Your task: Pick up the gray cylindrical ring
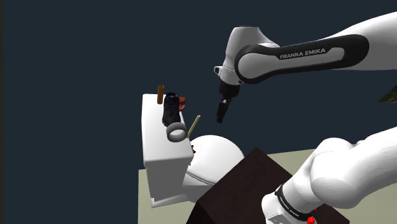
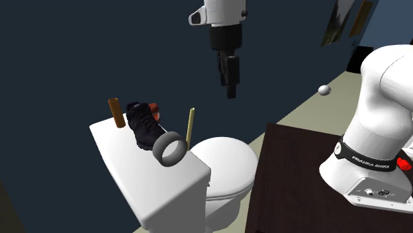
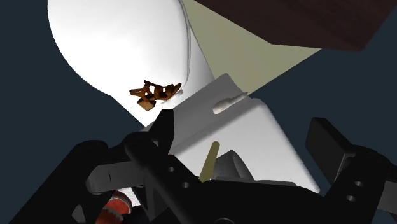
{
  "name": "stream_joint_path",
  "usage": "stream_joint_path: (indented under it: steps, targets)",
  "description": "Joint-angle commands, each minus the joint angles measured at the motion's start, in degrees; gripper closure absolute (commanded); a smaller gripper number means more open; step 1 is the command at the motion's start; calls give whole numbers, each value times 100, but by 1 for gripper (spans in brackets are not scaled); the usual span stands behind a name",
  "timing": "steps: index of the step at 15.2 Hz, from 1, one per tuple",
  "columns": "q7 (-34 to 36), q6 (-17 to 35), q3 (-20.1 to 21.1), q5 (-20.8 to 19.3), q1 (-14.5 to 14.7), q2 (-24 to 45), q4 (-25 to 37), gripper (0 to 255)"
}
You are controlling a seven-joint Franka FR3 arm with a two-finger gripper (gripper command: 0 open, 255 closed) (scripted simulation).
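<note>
The gray ring [image 1: 176, 132] stands on its edge on top of the white toilet tank [image 1: 154, 147], close to the side by the toilet bowl [image 1: 216, 156]. A black shoe [image 1: 170, 108] sits just behind it, and a thin stick [image 1: 194, 125] stands just beside it. The gripper [image 1: 220, 118] hangs up in the air, higher than the ring and off to the shoulder view's right. Its two fingers are apart and hold nothing. To reach the ring, it probably needs to go down and toward the shoulder view's left, past the stick.
</note>
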Motion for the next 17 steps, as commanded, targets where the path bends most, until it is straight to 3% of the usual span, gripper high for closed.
stream_joint_path:
  steps: [1, 10, 14, 17]
  targets:
    - [-286, 405, 0, -18, 77, 394, 121, 0]
    - [-1411, 1953, 148, -48, 398, 2127, 828, 0]
    - [-1864, 2481, 274, -90, 514, 2871, 1273, 0]
    - [-1904, 2681, 290, -113, 526, 3064, 1291, 0]
